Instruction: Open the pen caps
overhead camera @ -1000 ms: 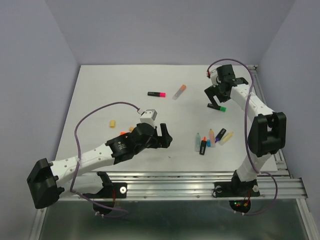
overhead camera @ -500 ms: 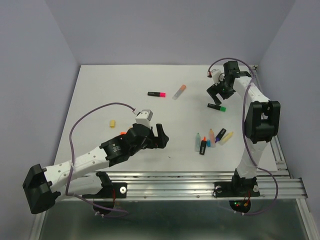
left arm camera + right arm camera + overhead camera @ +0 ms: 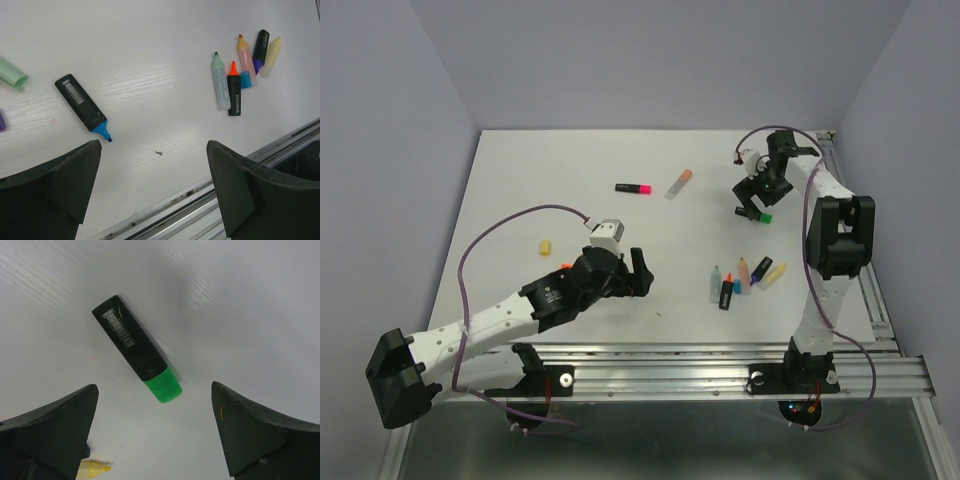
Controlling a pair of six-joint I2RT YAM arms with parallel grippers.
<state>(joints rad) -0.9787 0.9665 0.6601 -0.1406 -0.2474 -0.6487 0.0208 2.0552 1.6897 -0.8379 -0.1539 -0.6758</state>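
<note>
Here, right claw (image 3: 152,405): spread wide and gripping nothing, hanging over the far right of the bench (image 3: 240,300).
Green cap (image 3: 165,386): seated on the end of the black barrel (image 3: 131,347), which lies flat on the bench. In the right wrist view it sits between the two fingers and touches neither.
Left claw (image 3: 152,165): jaws wide apart and empty, above the near middle of the bench.
Blue-tipped pen (image 3: 82,107): a black body with its tip bare, flat on the bench on the left finger's side of the left wrist view.
Pale green cap (image 3: 11,74): loose on the bench at the left edge of the left wrist view, near the blue-tipped pen.
Pen cluster (image 3: 240,65): five short pens lying close together toward the near right, well apart from both claws.
Pink cap (image 3: 643,188): on a dark pen (image 3: 624,187) at the far middle of the bench.
Orange cap (image 3: 686,174): on a pale barrel (image 3: 674,188), just right of the pink cap.
Yellow cap (image 3: 546,245): loose and alone on the left side of the bench.
</note>
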